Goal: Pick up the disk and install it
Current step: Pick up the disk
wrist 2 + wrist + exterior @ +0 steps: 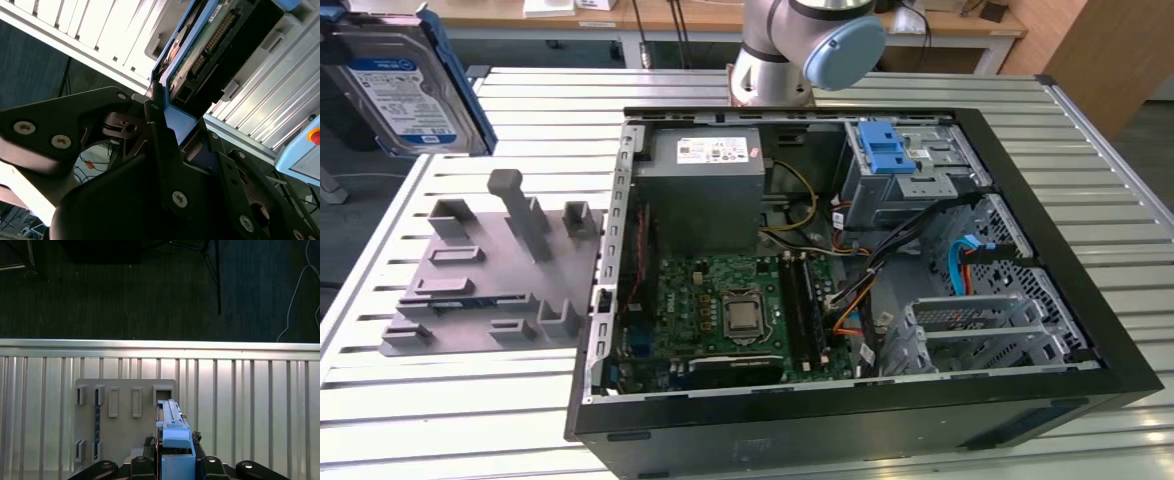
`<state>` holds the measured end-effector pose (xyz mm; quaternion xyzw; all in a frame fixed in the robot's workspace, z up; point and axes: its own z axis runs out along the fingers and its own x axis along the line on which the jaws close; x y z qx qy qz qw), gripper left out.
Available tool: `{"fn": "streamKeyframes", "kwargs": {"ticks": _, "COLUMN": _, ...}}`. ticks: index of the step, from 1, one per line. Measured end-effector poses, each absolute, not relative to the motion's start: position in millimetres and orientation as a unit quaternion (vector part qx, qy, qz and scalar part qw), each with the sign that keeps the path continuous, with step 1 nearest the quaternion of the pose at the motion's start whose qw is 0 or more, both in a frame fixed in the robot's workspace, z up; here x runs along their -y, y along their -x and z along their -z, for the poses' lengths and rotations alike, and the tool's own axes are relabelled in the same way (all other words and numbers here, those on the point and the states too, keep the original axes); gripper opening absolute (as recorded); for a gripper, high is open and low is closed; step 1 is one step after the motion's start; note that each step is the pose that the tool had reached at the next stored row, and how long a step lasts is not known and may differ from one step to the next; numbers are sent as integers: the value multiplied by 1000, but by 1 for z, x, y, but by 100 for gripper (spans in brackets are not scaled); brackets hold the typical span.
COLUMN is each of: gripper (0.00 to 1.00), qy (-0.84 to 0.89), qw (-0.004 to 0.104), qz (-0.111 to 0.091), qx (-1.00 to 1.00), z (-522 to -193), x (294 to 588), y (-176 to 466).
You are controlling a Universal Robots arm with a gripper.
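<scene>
The disk point(398, 92), silver with a blue-and-white label and blue side rails, hangs high at the exterior view's far left, above the table's corner and clear of the grey holder plate point(480, 275). In the first wrist view the disk point(171, 422) stands edge-on above that plate point(125, 415), and my gripper point(175, 461) is shut on it from both sides. The second wrist view shows the black fingers point(159, 142) clamped on the blue rail of the disk point(200, 47), with its connector end close to my gripper point(185, 136).
An open computer case point(1067, 300) lies on the slatted metal table point(480, 420). Inside are a motherboard point(734, 310), a grey power-supply box point(700, 175) and a metal drive bay point(927, 180) with a blue latch point(887, 150). The arm's base point(787, 50) stands behind the case.
</scene>
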<state>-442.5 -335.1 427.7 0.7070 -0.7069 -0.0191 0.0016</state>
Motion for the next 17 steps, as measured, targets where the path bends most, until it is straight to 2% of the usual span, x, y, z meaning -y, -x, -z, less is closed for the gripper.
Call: {"fn": "streamKeyframes", "kwargs": {"ticks": 17, "gripper": 36, "qy": -707, "qw": 2, "qz": 19, "qx": 707, "z": -438, "x": 335, "y": 442}}
